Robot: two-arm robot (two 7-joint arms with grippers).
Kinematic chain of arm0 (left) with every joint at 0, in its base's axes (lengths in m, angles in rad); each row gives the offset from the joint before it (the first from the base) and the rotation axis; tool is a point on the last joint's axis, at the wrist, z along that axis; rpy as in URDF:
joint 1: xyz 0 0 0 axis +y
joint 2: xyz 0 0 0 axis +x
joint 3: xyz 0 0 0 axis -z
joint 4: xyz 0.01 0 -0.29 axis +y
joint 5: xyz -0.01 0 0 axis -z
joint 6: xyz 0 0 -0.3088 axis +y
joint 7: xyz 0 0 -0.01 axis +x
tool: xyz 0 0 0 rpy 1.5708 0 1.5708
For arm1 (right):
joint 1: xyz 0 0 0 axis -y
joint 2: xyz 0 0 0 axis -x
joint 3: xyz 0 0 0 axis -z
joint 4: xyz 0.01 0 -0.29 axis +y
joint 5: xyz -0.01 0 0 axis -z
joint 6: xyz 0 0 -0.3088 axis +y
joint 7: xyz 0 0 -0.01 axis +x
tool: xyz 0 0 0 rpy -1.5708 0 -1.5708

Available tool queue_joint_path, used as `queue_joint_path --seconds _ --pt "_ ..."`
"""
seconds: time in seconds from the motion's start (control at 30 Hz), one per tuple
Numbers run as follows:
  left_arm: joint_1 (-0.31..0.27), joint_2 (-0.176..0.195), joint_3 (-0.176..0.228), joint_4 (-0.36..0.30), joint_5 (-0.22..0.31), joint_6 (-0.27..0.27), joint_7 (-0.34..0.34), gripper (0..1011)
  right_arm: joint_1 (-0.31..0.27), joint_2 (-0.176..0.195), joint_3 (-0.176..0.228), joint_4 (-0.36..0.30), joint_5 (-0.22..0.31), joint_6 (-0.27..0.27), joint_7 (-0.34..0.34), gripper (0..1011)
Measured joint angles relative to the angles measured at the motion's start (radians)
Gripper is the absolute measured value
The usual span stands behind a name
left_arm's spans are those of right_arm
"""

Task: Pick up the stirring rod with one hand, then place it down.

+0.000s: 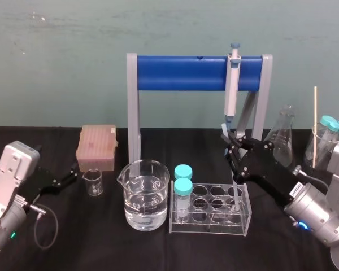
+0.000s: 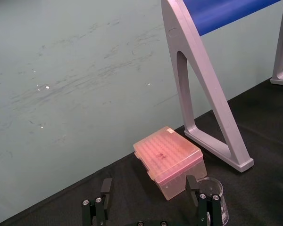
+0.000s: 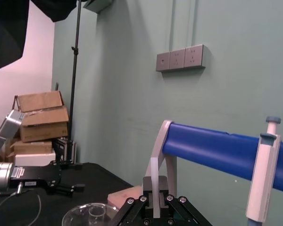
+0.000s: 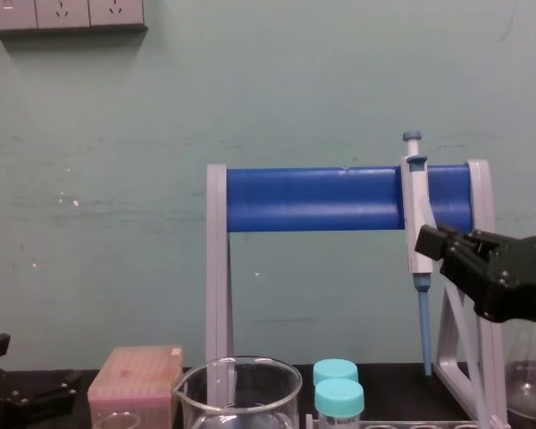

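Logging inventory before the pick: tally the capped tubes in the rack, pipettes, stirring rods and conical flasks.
Teal-capped tubes in the tube rack: 2
Pipette: 1
Stirring rod: 1
Conical flask: 1
Total: 5

Pipette [image 1: 231,90] on blue stand [image 1: 181,73]
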Motion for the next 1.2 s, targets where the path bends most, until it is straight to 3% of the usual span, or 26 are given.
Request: queue_joint_path --seconds 0.67,1.2 --pt "0.000 0.000 0.000 0.000 0.000 0.000 0.000 1000 0.064 -0.016 -0.041 0.153 -0.013 -0.024 0.054 69" --pt "0.000 0.000 0.000 0.000 0.000 0.000 0.000 1000 0.074 -0.019 -0.048 0.175 -0.020 -0.024 0.055 69"
